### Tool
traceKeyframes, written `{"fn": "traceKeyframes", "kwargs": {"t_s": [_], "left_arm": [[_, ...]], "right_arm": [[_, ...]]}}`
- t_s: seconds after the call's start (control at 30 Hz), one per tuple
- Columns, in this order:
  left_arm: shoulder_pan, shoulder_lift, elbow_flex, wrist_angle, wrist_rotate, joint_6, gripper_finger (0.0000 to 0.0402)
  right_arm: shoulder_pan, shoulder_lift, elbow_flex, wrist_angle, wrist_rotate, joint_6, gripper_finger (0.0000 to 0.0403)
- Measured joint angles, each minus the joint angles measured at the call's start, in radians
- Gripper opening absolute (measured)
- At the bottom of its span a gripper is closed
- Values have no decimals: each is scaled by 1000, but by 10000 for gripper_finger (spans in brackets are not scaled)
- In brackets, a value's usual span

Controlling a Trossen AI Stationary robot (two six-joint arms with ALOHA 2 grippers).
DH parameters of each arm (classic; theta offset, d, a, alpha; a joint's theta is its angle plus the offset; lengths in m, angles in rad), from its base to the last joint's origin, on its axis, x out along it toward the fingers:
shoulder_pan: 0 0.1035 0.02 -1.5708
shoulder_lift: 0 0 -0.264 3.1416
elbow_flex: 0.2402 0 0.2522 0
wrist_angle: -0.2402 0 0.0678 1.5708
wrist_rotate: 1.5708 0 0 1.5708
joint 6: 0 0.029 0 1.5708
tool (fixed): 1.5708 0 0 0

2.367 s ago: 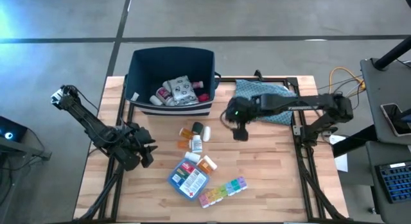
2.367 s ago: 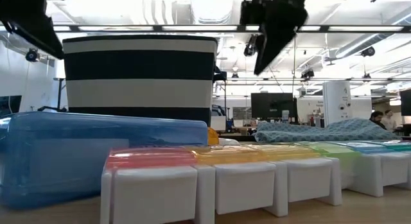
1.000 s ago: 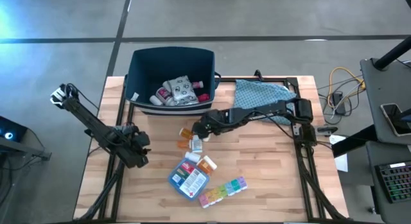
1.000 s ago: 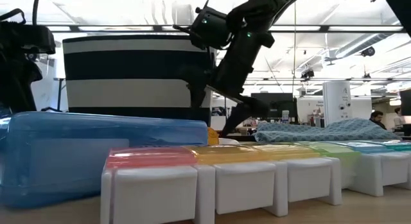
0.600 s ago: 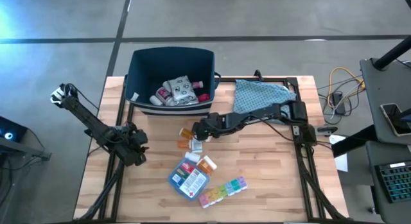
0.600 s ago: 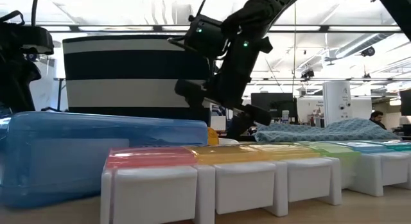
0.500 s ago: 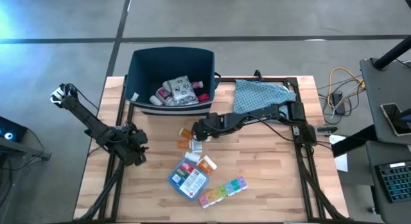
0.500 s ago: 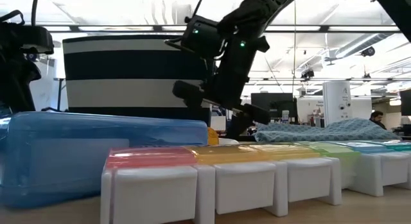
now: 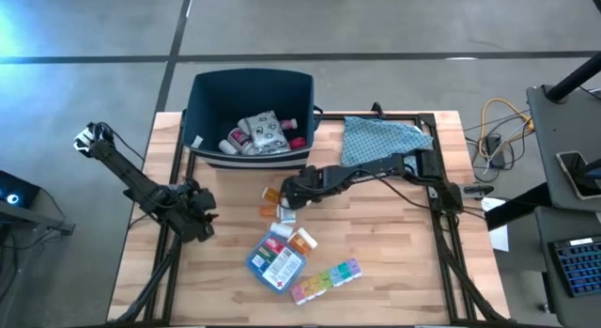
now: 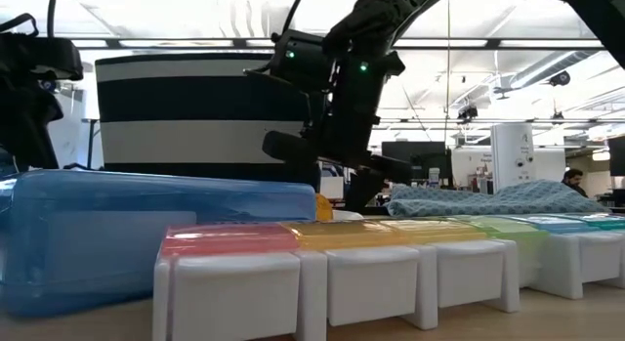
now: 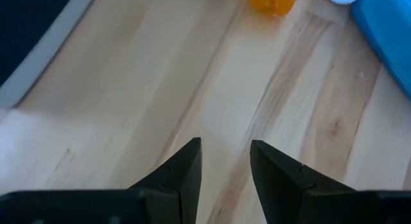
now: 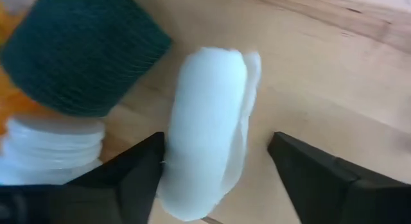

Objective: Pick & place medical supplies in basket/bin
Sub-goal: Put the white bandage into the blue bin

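The right gripper (image 9: 293, 191) is seen low over the cluster of supplies just in front of the navy bin (image 9: 208, 91), its fingers spread wide around a white bandage roll (image 12: 209, 156) lying on the wooden table (image 9: 394, 253). A dark green roll (image 12: 80, 54) is set just beside it. The blue first-aid pouch (image 9: 274, 262) and rainbow pill organizer (image 9: 325, 280) are left nearer the front edge. The left gripper (image 11: 223, 161) is held slightly parted above bare wood at the left.
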Motion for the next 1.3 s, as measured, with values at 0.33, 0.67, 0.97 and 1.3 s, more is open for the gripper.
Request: {"fn": "traceKeyframes", "kwargs": {"t_s": [0.33,0.67,0.97,1.3], "left_arm": [[0,0,0,2,-39,-18,114],[0,2,14,14,-41,-88,114],[0,6,81,81,-76,-93,114],[0,11,135,114,-89,-278,114]], "right_arm": [[2,-5,-2,-50,14,-56,88],[35,-147,-16,-137,-11,-356,31],[39,-475,-75,-67,6,-535,31],[-49,-551,32,401,-23,-667,31]]}}
